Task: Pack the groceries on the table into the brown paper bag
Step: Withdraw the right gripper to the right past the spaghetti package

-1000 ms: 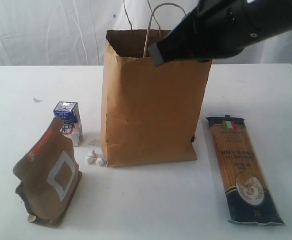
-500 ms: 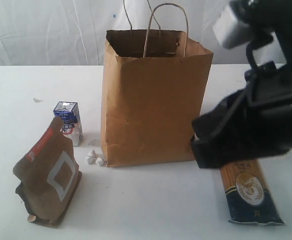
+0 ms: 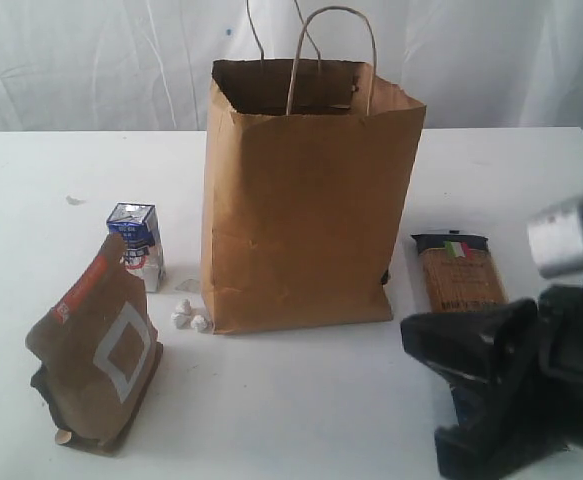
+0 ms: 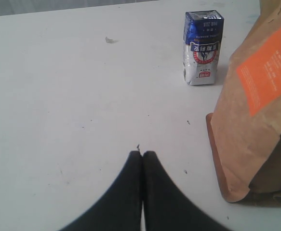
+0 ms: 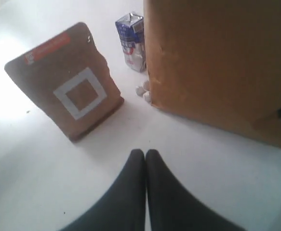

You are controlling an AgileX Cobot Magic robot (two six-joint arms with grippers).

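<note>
Brown paper bag (image 3: 306, 200) stood upright at mid-table (image 3: 291, 410). Small blue-white carton (image 3: 137, 245) and brown pouch (image 3: 101, 350) stood to its left. Long pasta pack (image 3: 459, 275) lay to its right, partly hidden by the right arm (image 3: 531, 390). Left gripper (image 4: 141, 154) and right gripper (image 5: 145, 152): jaws pressed together, holding nothing.
</note>
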